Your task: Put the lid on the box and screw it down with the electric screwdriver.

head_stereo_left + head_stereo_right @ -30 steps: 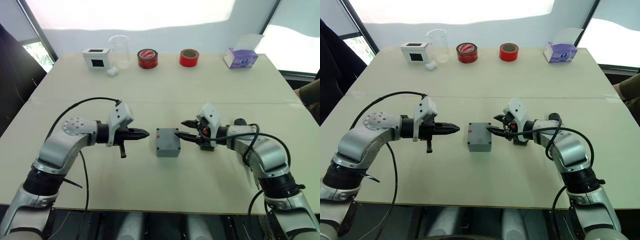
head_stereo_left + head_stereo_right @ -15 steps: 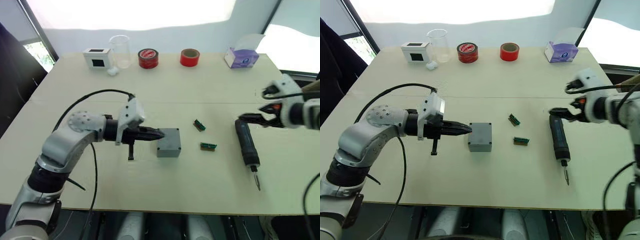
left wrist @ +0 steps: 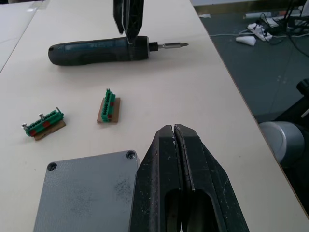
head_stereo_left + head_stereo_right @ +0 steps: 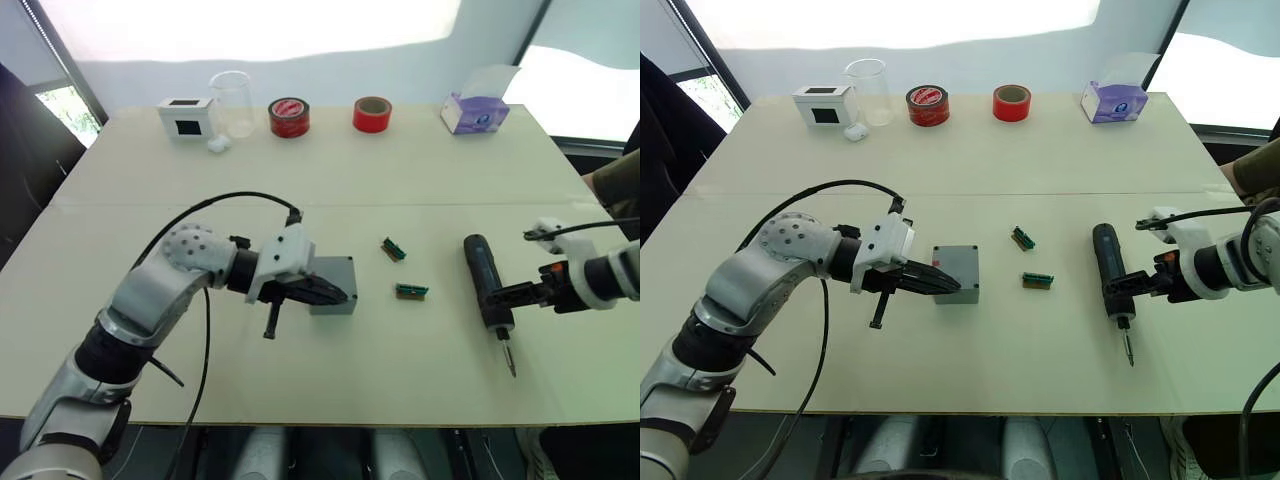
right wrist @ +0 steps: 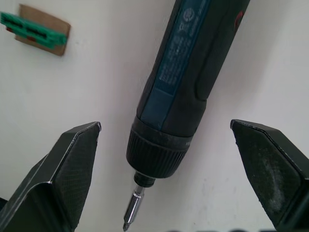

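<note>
Box [image 4: 957,272] beside two green connectors [image 4: 1038,279].

We can read no text anywhere. The electric screwdriver [image 5: 193,72] carries a few lines of small pale print on its dark blue body, too fine for us to make out, and a small red mark near its edge. The red tape roll [image 4: 289,117] has white lettering on its side and the tissue box [image 4: 475,112] a purple pattern, neither legible to us.
</note>
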`<act>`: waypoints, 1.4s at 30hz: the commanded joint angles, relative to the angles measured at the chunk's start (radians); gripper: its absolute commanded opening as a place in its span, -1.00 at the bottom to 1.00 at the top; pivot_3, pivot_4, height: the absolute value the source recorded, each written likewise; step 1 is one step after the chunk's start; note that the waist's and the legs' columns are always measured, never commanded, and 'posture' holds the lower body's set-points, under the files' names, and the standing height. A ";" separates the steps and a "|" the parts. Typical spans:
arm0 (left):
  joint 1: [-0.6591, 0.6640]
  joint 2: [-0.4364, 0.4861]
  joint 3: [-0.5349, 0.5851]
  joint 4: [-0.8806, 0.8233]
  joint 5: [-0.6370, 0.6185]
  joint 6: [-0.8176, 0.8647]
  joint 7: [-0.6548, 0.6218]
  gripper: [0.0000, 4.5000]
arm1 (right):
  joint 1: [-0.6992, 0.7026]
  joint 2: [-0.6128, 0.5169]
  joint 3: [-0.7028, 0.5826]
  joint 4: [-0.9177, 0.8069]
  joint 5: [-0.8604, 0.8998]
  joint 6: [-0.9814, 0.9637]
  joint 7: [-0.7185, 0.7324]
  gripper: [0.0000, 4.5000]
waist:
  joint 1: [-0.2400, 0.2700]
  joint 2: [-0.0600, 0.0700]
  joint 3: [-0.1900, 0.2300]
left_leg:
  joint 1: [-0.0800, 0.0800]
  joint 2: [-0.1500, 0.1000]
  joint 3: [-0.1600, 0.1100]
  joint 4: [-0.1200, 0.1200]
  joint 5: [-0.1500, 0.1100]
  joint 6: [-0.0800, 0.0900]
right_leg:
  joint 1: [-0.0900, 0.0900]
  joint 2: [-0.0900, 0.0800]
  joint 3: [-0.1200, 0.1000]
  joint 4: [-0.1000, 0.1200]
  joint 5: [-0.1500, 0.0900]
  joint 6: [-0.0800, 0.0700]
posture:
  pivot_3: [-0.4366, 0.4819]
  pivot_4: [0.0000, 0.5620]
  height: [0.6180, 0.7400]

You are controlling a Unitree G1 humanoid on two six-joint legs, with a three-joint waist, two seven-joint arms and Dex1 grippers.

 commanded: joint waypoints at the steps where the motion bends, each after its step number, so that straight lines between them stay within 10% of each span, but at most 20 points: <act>1: 0.011 0.001 0.032 -0.048 -0.016 0.023 0.036 -1.00 | -0.034 0.017 0.030 0.047 -0.030 0.005 -0.012 0.99 | 0.000 0.000 0.000 | 0.000 0.000 0.000 0.000 0.000 0.000 | 0.000 0.000 0.000 0.000 0.000 0.000 | -0.05 -0.47 1.00; 10: 0.038 0.010 0.056 -0.083 -0.033 0.050 0.075 -1.00 | -0.040 0.055 0.151 0.107 -0.095 -0.061 0.020 0.99 | 0.001 -0.002 -0.001 | 0.000 0.000 0.000 0.001 0.000 0.000 | 0.001 0.000 0.000 0.000 0.000 0.000 | -0.05 -0.47 1.00; 19: 0.067 0.024 0.084 -0.092 -0.044 0.068 0.106 -1.00 | -0.071 0.069 0.251 0.158 -0.186 -0.149 0.095 -0.18 | -0.001 -0.010 -0.005 | 0.002 0.000 -0.001 0.001 0.000 0.000 | 0.002 0.001 0.000 0.000 0.000 0.000 | -0.05 -0.47 1.00; 26: 0.062 0.028 0.094 -0.018 -0.013 0.042 0.105 -1.00 | -0.203 0.124 0.203 0.337 -0.288 -0.283 0.092 -0.22 | -0.008 -0.014 -0.008 | 0.003 0.000 0.000 0.001 0.000 0.000 | 0.003 0.001 0.000 0.000 0.000 0.000 | -0.05 -0.47 1.00; 30: 0.047 0.037 0.103 0.053 0.009 0.012 0.099 -1.00 | -0.340 0.205 0.063 0.506 -0.321 -0.467 0.027 -0.22 | -0.007 -0.006 -0.004 | 0.002 0.000 0.001 0.001 0.000 0.000 | 0.001 0.001 0.001 0.001 0.000 0.000 | -0.05 -0.47 1.00; 33: 0.015 0.032 0.134 0.134 0.001 0.007 0.102 -1.00 | -0.442 0.360 -0.339 0.511 -0.147 -0.675 -0.143 -0.22 | -0.005 -0.002 0.000 | -0.001 0.000 0.002 -0.001 0.002 -0.003 | -0.004 0.001 0.002 0.003 0.000 0.000 | -0.05 -0.47 1.00; 36: 0.010 0.035 0.152 0.160 -0.010 0.009 0.095 -1.00 | -0.343 0.529 -0.558 0.253 -0.053 -0.767 -0.304 -0.22 | -0.002 0.000 0.001 | -0.005 0.001 0.002 -0.004 0.006 -0.010 | -0.009 0.002 0.002 0.003 0.000 0.000 | -0.05 -0.47 1.00; 42: 0.000 0.019 0.148 0.180 -0.003 0.023 0.104 -1.00 | -0.142 0.770 -0.594 -0.222 0.226 -0.593 -0.404 -0.22 | 0.017 -0.001 0.000 | -0.007 0.000 -0.002 0.000 0.005 -0.008 | -0.005 0.002 0.000 0.002 0.000 0.000 | -0.05 -0.47 1.00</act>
